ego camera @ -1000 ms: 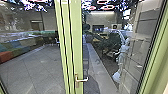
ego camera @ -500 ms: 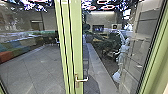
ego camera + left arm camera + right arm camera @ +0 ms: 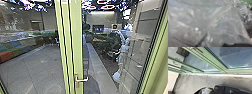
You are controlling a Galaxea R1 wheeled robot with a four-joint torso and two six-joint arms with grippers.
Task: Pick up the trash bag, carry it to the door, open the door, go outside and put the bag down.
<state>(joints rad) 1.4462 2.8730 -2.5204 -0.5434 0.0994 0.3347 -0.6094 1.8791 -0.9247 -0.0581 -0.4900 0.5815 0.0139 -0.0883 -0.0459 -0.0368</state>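
The door [image 3: 76, 45] looks shut, its handle [image 3: 82, 80] a lever with the free end out over the glass [image 3: 100, 60]; the bag [image 3: 205, 18], clear and crinkled, is close before the left wrist camera; whether the left hand is apart, together or clamped on the bag, I cannot tell, and the right hand's state I cannot tell either; the right wrist view takes in the green frame and the floor [image 3: 199, 80], so the right arm seems the one for the handle. To open well, press near the lever's free end, where it should turn most easily; keep it down until the latch gives, then move the door slowly with the base; hold the bag well off the frame, since thin plastic could snag or be pinched there.
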